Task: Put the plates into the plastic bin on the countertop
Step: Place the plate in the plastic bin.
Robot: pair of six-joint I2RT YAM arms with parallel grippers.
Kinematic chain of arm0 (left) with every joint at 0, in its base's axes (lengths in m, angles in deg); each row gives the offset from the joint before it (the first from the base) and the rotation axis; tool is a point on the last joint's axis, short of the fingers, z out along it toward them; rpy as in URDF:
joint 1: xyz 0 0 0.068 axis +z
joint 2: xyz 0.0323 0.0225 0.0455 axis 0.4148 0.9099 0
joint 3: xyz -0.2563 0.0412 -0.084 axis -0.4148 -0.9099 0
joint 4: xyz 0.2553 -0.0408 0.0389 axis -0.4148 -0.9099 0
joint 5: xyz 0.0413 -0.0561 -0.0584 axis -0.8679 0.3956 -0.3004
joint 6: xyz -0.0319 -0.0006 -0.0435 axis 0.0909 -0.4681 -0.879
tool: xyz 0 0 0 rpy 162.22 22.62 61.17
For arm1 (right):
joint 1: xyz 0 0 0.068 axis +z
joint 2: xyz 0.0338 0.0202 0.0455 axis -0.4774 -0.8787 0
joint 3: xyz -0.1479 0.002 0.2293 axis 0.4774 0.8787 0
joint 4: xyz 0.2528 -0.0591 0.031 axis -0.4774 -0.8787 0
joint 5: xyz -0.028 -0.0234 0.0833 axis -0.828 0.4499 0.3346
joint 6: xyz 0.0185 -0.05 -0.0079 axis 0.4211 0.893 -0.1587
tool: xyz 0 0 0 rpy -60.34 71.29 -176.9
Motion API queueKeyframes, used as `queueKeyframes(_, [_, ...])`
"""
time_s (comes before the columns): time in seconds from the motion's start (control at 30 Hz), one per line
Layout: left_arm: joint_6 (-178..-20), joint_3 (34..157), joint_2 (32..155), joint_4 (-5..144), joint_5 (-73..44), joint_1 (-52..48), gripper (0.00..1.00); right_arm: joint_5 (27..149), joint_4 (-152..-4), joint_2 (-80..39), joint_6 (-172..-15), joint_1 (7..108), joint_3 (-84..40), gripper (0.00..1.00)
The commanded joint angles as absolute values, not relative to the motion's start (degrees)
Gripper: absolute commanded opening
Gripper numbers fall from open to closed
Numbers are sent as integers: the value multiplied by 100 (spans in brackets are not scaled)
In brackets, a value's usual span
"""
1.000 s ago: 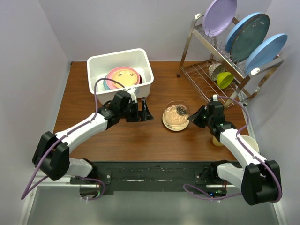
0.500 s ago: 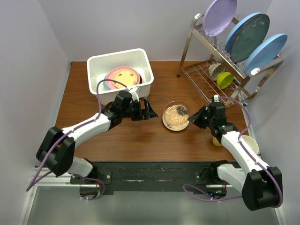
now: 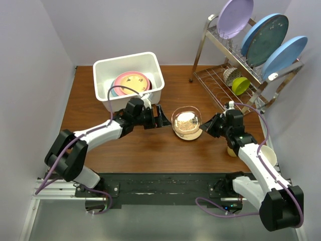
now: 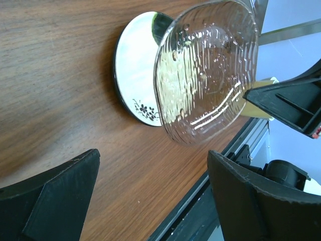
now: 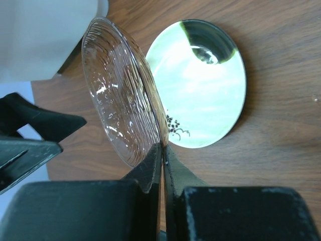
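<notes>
Closely, pale walls (image 3: 30, 60) box in the dark wood-grain countertop (image 3: 150, 148).

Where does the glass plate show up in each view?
Top external: glass plate at centre, right of the bin.
Left wrist: glass plate upper middle, tilted on edge.
Right wrist: glass plate upper left, tilted.
Shared landmark: the right pincer shut on its rim, at the right edge in left wrist and bottom centre in right wrist.

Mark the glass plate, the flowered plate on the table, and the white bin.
glass plate (image 5: 120, 90), right wrist view, ribbed centre.
flowered plate (image 5: 205, 93), right wrist view, glossy centre.
white bin (image 3: 125, 58), top view, far rim.
</notes>
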State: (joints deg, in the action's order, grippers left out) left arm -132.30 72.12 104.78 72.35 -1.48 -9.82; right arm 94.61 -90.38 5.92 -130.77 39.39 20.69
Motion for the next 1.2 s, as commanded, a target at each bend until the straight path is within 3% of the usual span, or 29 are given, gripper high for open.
queueKeyframes(0.0, [-13332, 7239, 10626, 7720, -61, -1065, 93, 9867, -8840, 718, -13176, 3950, 1859, 0])
queueKeyframes(0.4, [-13490, 7362, 11065, 8203, -8, -1196, 86, 10746, -8567, 736, -13255, 3950, 1850, 0])
queueKeyframes(0.77, [-13569, 7433, 11153, 8327, 71, -1223, 62, 11326, -8558, 648, -13158, 3959, 1868, 0])
queueKeyframes(0.87, [-13587, 7433, 11162, 8335, 89, -1223, 49, 11353, -8567, 657, -13123, 3959, 1894, 0])
queueKeyframes(1.07, [-13605, 7415, 11136, 8335, 106, -1223, 0, 11414, -8567, 560, -13071, 3968, 1947, 0])
queueKeyframes(1.13, [-13605, 7406, 11109, 8300, 89, -1223, 0, 11414, -8655, 543, -13018, 3959, 1938, 2])
queueKeyframes(1.17, [-13596, 7406, 11109, 8283, 71, -1223, 0, 11388, -8673, 543, -12983, 3959, 1938, 16])
